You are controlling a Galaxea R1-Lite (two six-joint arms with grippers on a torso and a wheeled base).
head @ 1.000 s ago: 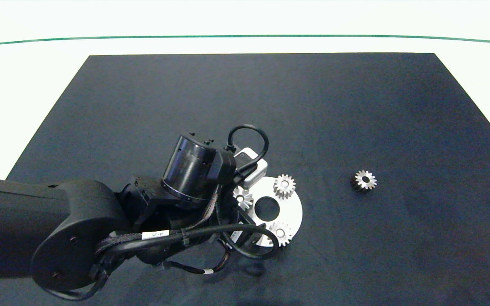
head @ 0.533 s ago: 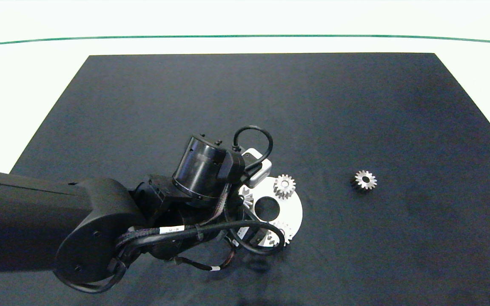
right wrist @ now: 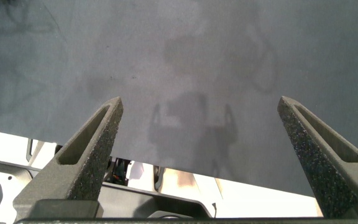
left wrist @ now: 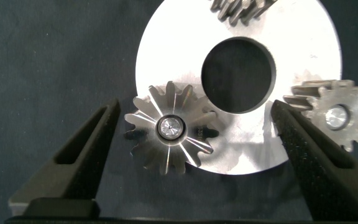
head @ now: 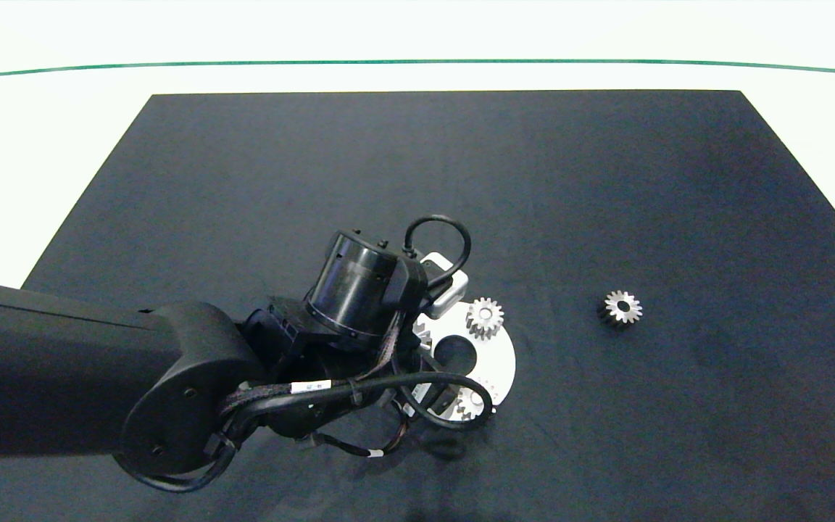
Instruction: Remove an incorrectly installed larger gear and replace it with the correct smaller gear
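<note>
From the left wrist camera I see the larger gear (left wrist: 169, 129) sitting on a pin at the rim of the round silver plate (left wrist: 303, 37), and it lies between the two fingers of my left tool (left wrist: 194, 134). The fingers stand wide apart; one is just beside the gear's teeth with a thin gap, the other is well off, near a smaller gear (left wrist: 337, 118) on the plate. The tool holds nothing.

A third gear (left wrist: 241, 9) on the plate is cut off at the picture's edge, so I see only its lower teeth. In the head view my left arm (head: 171, 377) and its cables cover most of the larger gear and the tool itself; only a few teeth peek out.

The head view alone shows the loose smaller gear (head: 620, 307) lying on the dark worktop (head: 606, 181), well apart from the plate. My right tool (right wrist: 197, 134) shows only in its own wrist view, spread wide, empty, over bare dark mat.
</note>
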